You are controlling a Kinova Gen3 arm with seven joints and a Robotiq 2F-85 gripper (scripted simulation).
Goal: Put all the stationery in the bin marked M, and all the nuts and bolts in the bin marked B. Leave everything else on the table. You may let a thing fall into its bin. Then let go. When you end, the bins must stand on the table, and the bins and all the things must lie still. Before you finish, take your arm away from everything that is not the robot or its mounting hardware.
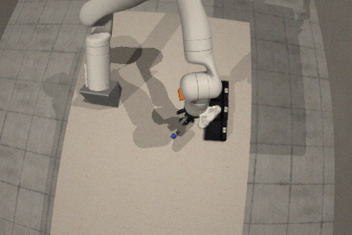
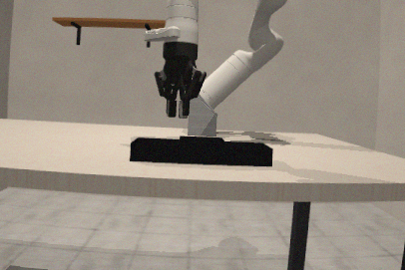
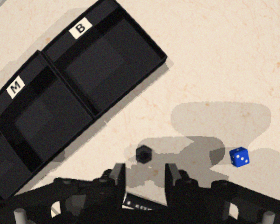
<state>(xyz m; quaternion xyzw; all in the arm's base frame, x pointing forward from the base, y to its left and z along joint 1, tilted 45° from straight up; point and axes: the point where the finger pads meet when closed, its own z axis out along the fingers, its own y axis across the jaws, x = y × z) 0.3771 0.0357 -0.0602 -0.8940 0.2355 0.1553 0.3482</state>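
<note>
Hand partly open, 1 nut, 1 blue die

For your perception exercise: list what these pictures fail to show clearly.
- Top view: the arm covers part of the bins; their labels are unreadable.
- Wrist view: the third bin is cut off by the left edge; the black nut is too small to identify surely.
- Exterior view: the bins' insides are hidden by their walls.
</note>
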